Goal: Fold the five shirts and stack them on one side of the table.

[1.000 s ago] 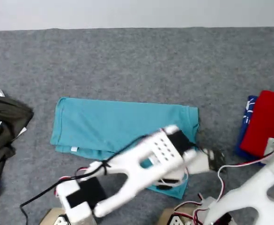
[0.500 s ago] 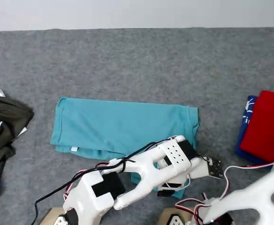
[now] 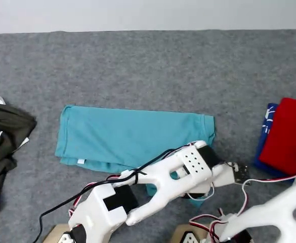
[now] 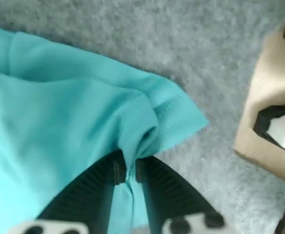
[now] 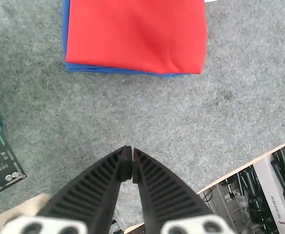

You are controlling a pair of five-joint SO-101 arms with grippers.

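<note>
Grey felt table (image 3: 153,66) meets a pale wall (image 3: 148,12) at the top of the high view, with the teal shirt (image 3: 127,134) at centre, a black shirt (image 3: 3,134) at the left edge and a red shirt (image 3: 288,132) on a blue shirt (image 3: 265,126) at the right. The left wrist view adds the left gripper (image 4: 126,168) clenched on a teal fold near the shirt's corner — the right wrist view, the right gripper (image 5: 129,161) pressed closed on nothing over bare grey.
</note>
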